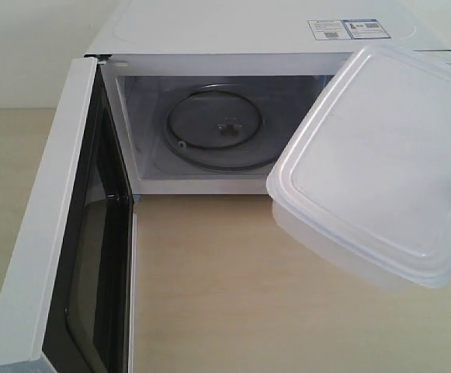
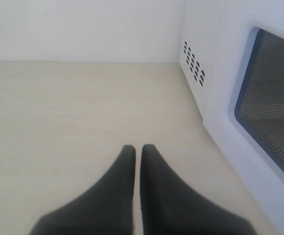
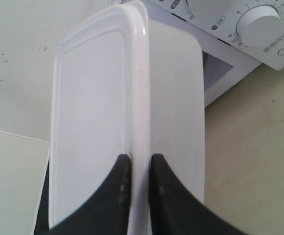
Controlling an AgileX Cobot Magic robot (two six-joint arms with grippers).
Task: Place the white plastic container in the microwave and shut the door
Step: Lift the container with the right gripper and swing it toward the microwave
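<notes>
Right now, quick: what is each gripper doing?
Left gripper: closed, holding nothing.
Right gripper: closed on the rim of the translucent-white rectangular plastic container.

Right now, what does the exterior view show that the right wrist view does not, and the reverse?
Only the exterior view: the door swung open, the glass turntable inside the cavity, and the stickers on top.
Only the right wrist view: the right pincer, shut on the lid rim of the white plastic container, and a dial on the control panel.
Both: the white plastic container held tilted above the table, and the microwave.
</notes>
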